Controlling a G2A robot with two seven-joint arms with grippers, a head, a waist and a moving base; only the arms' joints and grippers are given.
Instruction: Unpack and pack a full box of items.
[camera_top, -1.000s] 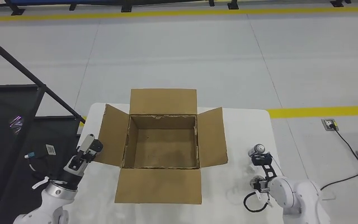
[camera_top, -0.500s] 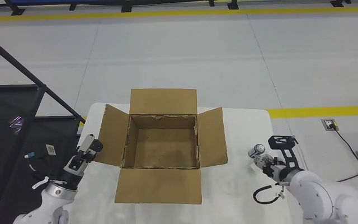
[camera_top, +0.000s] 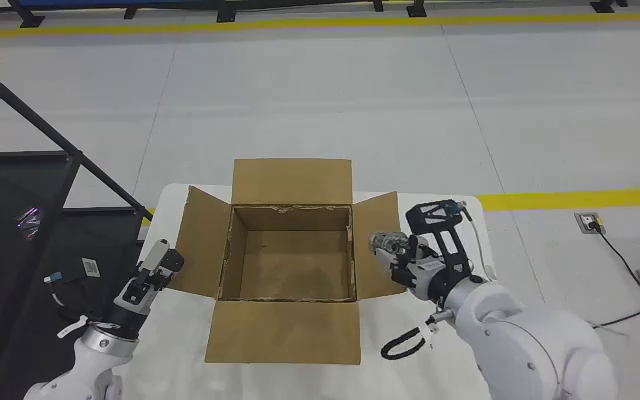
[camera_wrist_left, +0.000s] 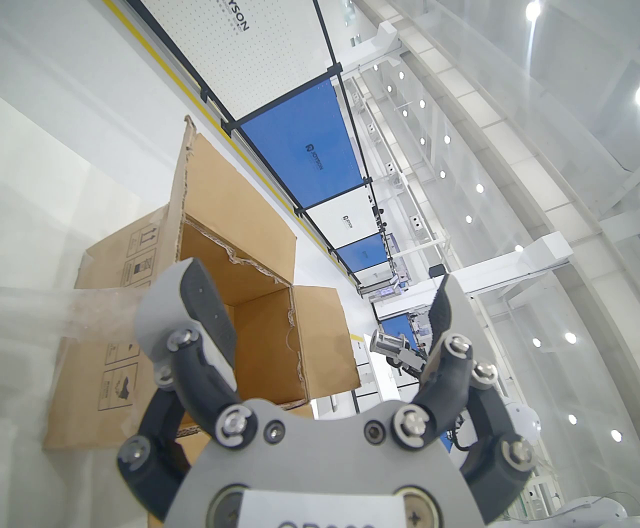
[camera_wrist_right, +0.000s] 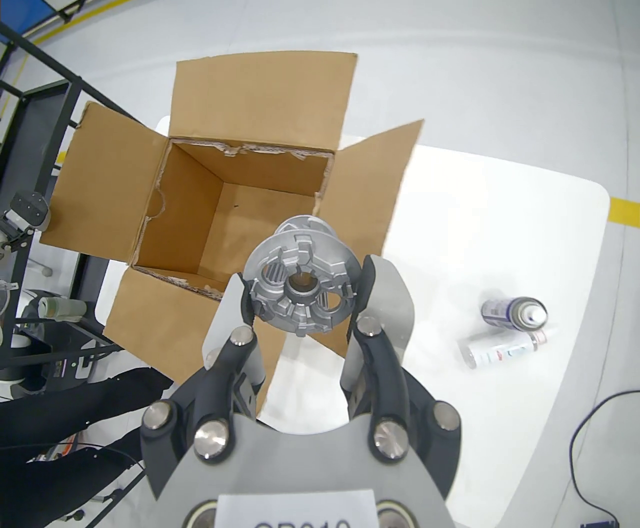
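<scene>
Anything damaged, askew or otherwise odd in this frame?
The cardboard box has a ragged, torn rim where its flaps fold out, as if the tape was ripped off. Nothing else stands out: the right hand holds the metal part squarely between its fingers.

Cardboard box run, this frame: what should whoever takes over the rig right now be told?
The right hand is shut on the metal hub, held above the right flap of the box, short of the opening.
The left hand is open, holding nothing, beside the left flap.
The box has its flaps open and looks bare inside.
The spray can stands on the table with the white bottle lying beside it.
Done: unpacking, apparently. Left: drop the hub in, then pack the can and bottle.
</scene>
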